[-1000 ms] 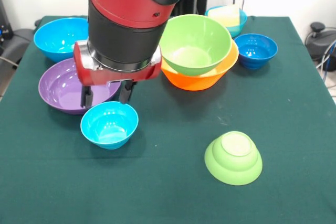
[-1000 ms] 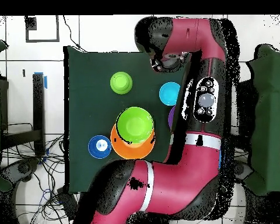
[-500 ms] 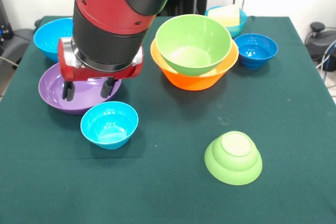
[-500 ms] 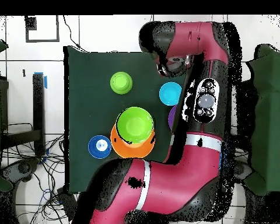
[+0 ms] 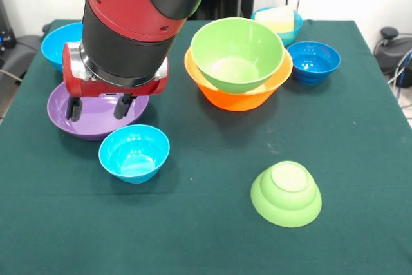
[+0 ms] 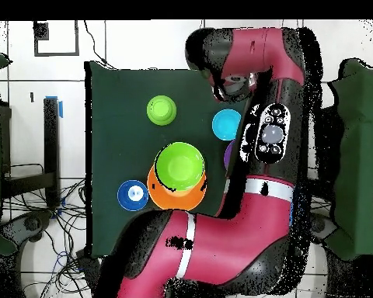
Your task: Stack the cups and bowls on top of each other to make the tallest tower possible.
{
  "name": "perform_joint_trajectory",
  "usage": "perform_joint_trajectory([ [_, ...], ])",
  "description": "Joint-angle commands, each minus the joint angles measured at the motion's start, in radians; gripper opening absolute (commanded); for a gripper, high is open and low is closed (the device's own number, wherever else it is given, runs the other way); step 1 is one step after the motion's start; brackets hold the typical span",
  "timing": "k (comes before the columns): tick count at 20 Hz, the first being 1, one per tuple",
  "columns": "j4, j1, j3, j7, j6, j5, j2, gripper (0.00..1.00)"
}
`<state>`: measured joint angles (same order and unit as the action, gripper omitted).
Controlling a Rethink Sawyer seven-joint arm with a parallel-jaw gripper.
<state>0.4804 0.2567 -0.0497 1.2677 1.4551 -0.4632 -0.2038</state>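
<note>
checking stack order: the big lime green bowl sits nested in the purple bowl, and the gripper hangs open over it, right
Not quite. The front view shows the big lime green bowl nested in the orange bowl, not the purple one. The open gripper hangs high on the near side of the light blue bowl, not over the purple bowl, which is empty.

purple bowl (image 5: 90,120) and large blue bowl (image 5: 56,43) partly behind arm (image 5: 138,17)

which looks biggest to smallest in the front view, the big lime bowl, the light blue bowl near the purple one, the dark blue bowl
1. big lime bowl
2. light blue bowl, though it sits nearer the camera
3. dark blue bowl, farther back, so 2 and 3 may really be alike
</note>
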Motion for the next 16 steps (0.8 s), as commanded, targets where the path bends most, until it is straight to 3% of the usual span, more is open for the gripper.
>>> perform_joint_trajectory([
  [1, 0.015, -0.028, -0.037, -0.156, 0.077, -0.032, 0.019, 1.00],
  [6, 0.002, -0.024, -0.076, -0.182, 0.001, -0.010, 0.033, 1.00],
  [16, -0.017, -0.027, -0.051, -0.133, 0.097, -0.011, 0.046, 1.00],
])
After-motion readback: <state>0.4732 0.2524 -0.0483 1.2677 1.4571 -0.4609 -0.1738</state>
